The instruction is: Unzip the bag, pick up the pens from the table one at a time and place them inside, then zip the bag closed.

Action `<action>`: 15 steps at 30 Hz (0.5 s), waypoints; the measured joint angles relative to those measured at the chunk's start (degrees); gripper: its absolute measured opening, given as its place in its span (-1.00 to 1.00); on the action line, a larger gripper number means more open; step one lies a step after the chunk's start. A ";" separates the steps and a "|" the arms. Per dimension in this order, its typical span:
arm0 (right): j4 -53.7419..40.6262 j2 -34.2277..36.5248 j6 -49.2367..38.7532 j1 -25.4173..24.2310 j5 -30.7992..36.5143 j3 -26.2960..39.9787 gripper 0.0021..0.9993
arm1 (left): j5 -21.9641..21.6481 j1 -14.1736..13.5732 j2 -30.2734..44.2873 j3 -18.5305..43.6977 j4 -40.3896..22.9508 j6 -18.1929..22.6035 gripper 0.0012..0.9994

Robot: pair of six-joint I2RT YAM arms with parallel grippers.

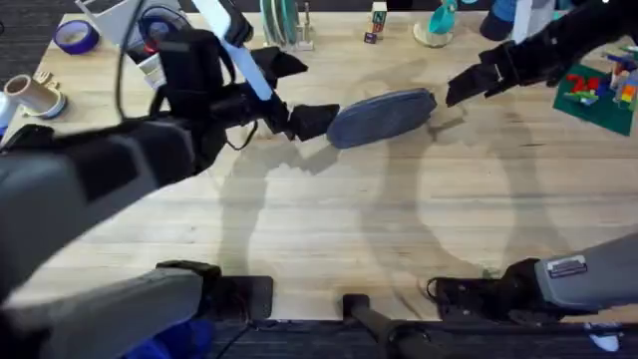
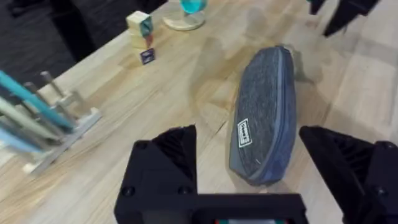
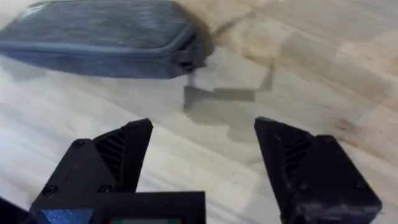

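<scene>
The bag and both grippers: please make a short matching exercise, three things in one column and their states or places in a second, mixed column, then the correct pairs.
Column one:
1. the bag
2. the left gripper
3. the right gripper

Column two:
A. open, at the bag's left end
B. open, off the bag's right end, not touching it
C. lying on the table, grey-blue, zipper closed

Pairs: 1-C, 2-A, 3-B

A lab workbench: plank table (image 1: 329, 239) edged with tape rolls (image 1: 75, 37), toy bricks (image 1: 598, 88), blocks (image 2: 142, 37).
</scene>
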 joint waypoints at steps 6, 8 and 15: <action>-4.18 -6.61 2.62 3.26 0.20 -0.01 0.99 | -7.31 -0.01 -14.38 -0.02 -12.12 -1.79 0.99; -5.51 -9.29 3.37 3.92 0.20 -0.01 0.99 | -9.67 0.00 -19.30 -0.02 -15.74 -3.32 0.99; -12.98 -16.70 4.46 5.26 0.22 -0.01 0.99 | -15.06 0.00 -33.19 -0.02 -28.57 -8.86 0.99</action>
